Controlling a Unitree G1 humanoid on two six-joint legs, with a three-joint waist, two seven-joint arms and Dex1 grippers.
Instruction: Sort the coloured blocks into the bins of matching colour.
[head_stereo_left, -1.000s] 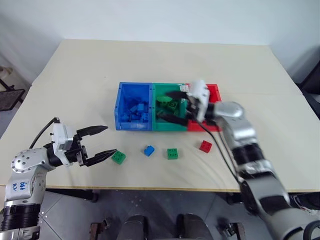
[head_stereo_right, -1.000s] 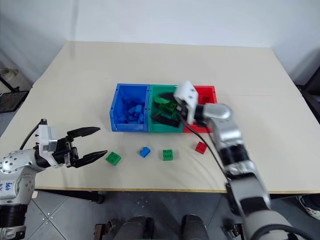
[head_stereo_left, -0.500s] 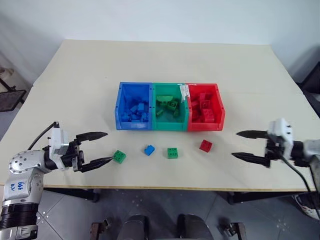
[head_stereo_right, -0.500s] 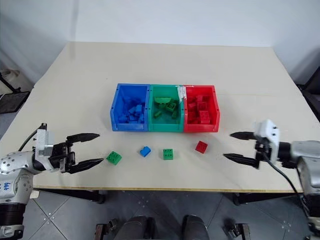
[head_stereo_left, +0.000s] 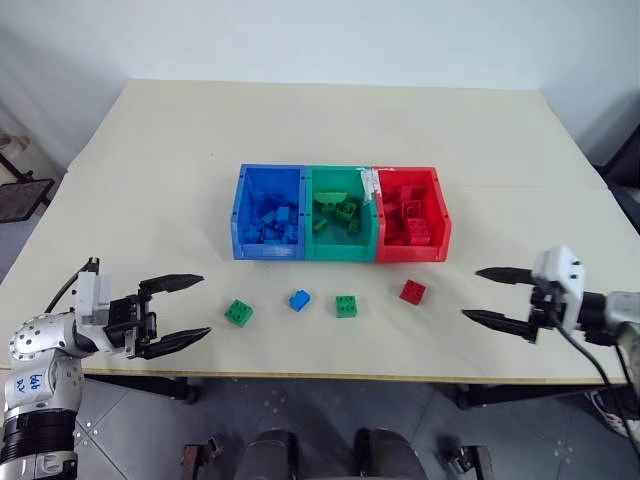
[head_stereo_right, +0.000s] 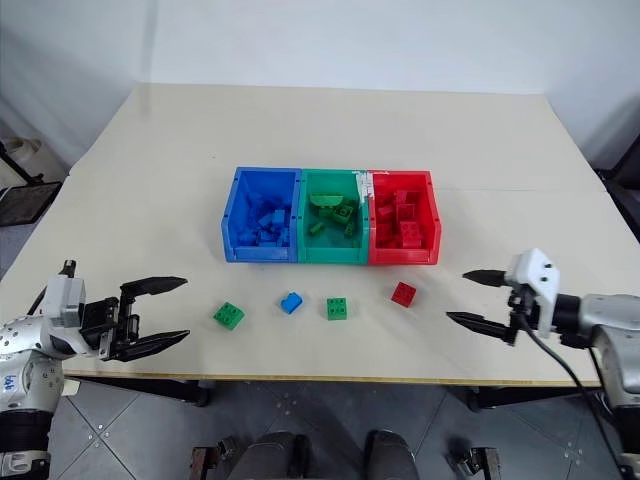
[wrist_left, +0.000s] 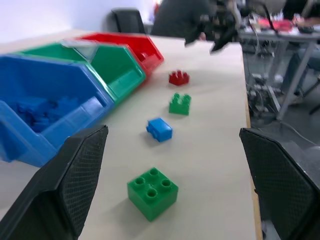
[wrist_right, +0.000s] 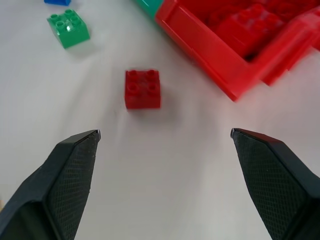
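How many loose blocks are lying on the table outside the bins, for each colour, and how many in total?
Green blocks: 2, one nearest the left pincer, one in front of the green bin
Blue block: 1
Red block: 1
Total: 4 loose blocks on the table

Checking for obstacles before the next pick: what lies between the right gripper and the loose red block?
Nothing: bare table runs from the open right gripper to the red block, seen in the right wrist view.
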